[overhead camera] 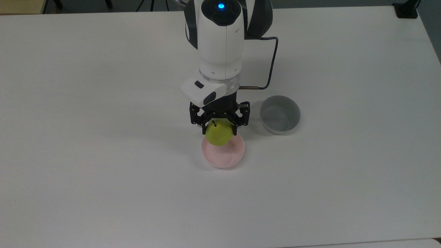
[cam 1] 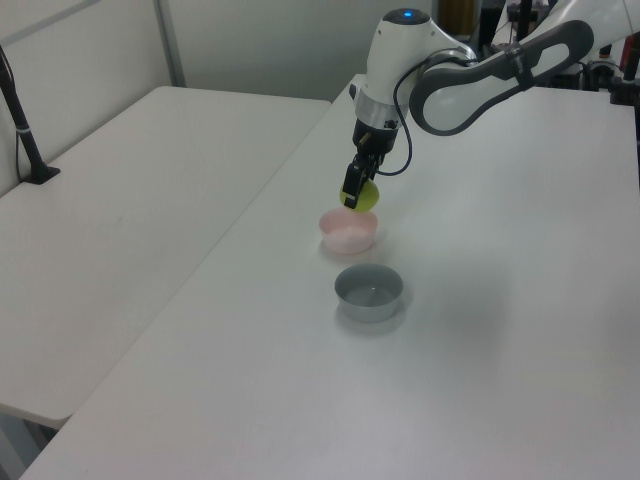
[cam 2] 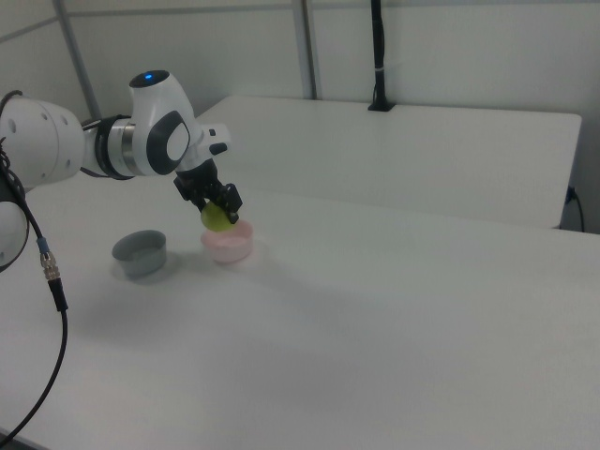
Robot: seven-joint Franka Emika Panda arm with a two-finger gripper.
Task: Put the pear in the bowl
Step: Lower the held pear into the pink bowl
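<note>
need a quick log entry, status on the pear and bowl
Gripper shut on pear. Pear above pink bowl, not released. Grey bowl apart, nothing blocking.

Even, diffuse overhead light; the white table [overhead camera: 103, 189] looks washed-out, with faint soft shadows and slight haze.

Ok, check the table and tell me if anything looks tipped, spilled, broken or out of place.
Nothing stands out. The pink bowl and the grey bowl both stand upright on the white table, apart from each other, with no spill or damage visible. The gripper holds the pear above the pink bowl's rim, stem up.
</note>
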